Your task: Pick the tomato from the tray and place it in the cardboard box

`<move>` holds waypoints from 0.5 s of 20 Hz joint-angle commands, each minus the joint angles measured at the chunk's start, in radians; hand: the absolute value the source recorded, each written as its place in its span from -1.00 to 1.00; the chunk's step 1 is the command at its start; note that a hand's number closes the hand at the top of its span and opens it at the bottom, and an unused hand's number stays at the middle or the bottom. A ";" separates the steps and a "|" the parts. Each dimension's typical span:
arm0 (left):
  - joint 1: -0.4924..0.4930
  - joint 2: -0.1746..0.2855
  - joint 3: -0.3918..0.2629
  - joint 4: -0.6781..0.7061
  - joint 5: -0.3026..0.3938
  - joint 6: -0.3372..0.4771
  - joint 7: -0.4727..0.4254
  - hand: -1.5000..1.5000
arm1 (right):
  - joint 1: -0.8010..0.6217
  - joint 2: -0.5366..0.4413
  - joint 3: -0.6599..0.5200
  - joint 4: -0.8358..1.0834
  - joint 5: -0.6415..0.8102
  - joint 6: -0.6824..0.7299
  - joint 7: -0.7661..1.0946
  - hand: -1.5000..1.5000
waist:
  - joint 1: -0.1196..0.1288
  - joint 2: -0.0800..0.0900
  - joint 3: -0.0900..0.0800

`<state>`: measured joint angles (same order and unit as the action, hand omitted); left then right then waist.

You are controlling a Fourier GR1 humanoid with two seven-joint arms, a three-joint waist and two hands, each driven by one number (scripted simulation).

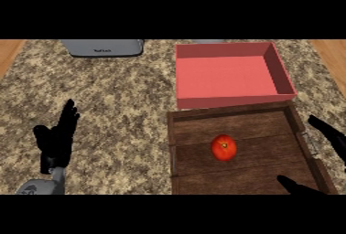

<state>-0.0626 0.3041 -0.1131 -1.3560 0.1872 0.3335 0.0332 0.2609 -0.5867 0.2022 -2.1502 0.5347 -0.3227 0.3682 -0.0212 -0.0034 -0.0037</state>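
A red tomato point(224, 147) lies in the middle of the dark wooden tray point(196, 119) at the lower right. Directly behind the tray stands the box point(233, 97), which looks pink-red and is open at the top. My right hand point(329, 132) shows only as black fingers at the tray's right rim and a thumb point(297, 186) over its front right corner; it is open and apart from the tomato. My left hand point(59, 137) rests open on the left, fingers up, well away from the tray.
A grey appliance point(103, 47) sits at the counter's back left. The speckled stone counter point(121, 100) stretches between my left hand and the tray. Wooden strips point(9, 52) edge the counter at both sides.
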 commanded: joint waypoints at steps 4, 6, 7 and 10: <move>-0.004 -0.042 -0.035 -0.001 -0.047 0.018 -0.015 0.00 | -0.057 -0.050 0.050 -0.245 0.037 0.275 0.429 -1.00 | 0.026 0.003 0.001; -0.045 -0.016 -0.012 -0.003 -0.037 0.007 0.039 0.00 | -0.073 -0.071 0.079 -0.266 0.023 0.352 0.488 -1.00 | 0.025 0.003 0.002; -0.019 -0.035 -0.007 0.052 -0.033 -0.006 -0.040 0.00 | -0.187 -0.089 0.058 -0.228 -0.009 0.414 0.564 -1.00 | 0.039 0.008 0.000; -0.034 -0.028 -0.012 -0.010 -0.041 0.001 0.027 0.00 | -0.326 -0.014 0.155 -0.175 -0.004 0.495 0.699 -1.00 | 0.042 0.005 0.002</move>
<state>-0.0879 0.2721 -0.1249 -1.3376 0.1538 0.3356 0.0287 0.0727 -0.6279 0.3041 -2.3196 0.5588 0.0420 0.8938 0.0095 0.0012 -0.0029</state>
